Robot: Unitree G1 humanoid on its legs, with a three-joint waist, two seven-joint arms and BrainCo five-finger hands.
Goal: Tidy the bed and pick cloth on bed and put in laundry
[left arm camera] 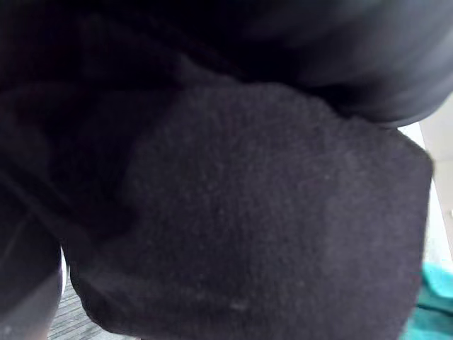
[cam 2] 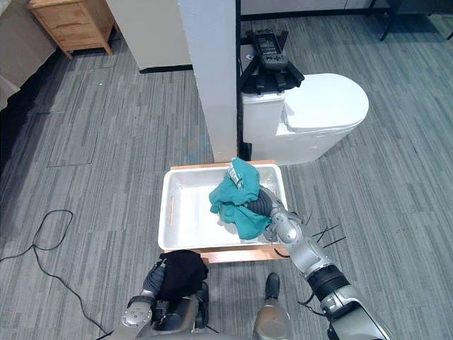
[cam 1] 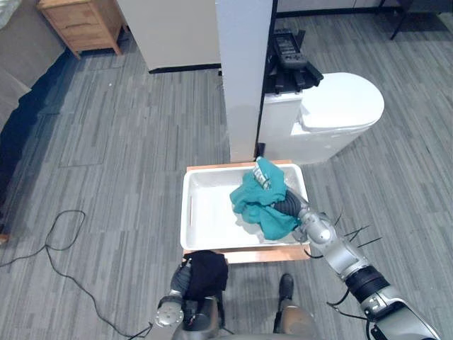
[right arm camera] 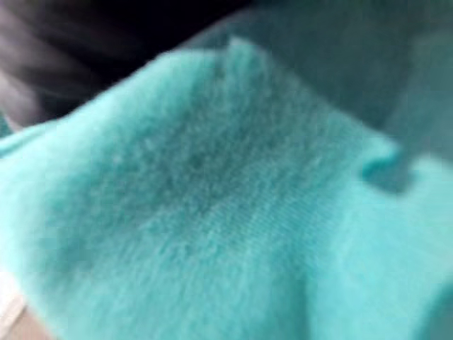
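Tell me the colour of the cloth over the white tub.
Teal cloth, clearest in the left eye view.

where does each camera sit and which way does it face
Left eye view: on the head, looking down at the white tub; right hand holds a teal cloth over it, left hand a black cloth.
Right eye view: same head, same scene.
Left wrist view: on the left wrist, close against the black cloth, teal cloth beyond.
Right wrist view: on the right wrist, close against the teal cloth.
Shared: both wrist views show the teal cloth.
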